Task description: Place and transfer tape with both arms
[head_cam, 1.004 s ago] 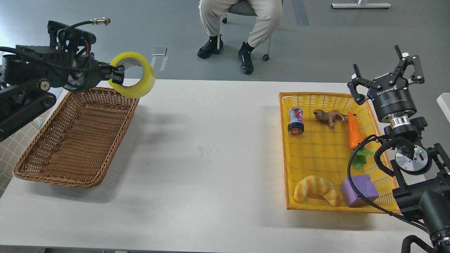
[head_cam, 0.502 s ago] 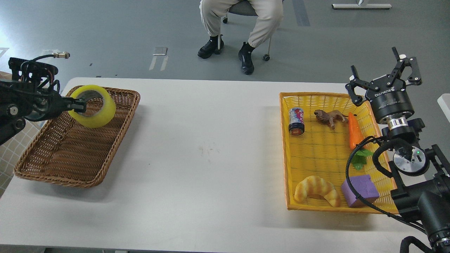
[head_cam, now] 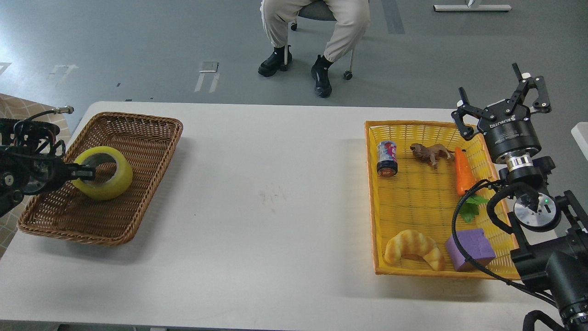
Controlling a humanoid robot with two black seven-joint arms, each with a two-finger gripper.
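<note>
Tape [head_cam: 104,174] sits pinched by its near wall in the left jaws [head_cam: 86,173], one finger inside the core, low over the middle of the brown basket [head_cam: 151,151]; whether it already touches the weave I cannot tell. To finish well, I judge it should be lowered until the roll bears on the basket floor, then freed and the finger drawn out without dragging the roll. Far across the tabletop [head_cam: 275,207], the right jaws [head_cam: 503,103] stand spread and empty above the yellow basket [head_cam: 372,193].

A brown wicker basket [head_cam: 138,193] sits at the white table's [head_cam: 275,207] left, a yellow plastic basket [head_cam: 374,207] at its right.
</note>
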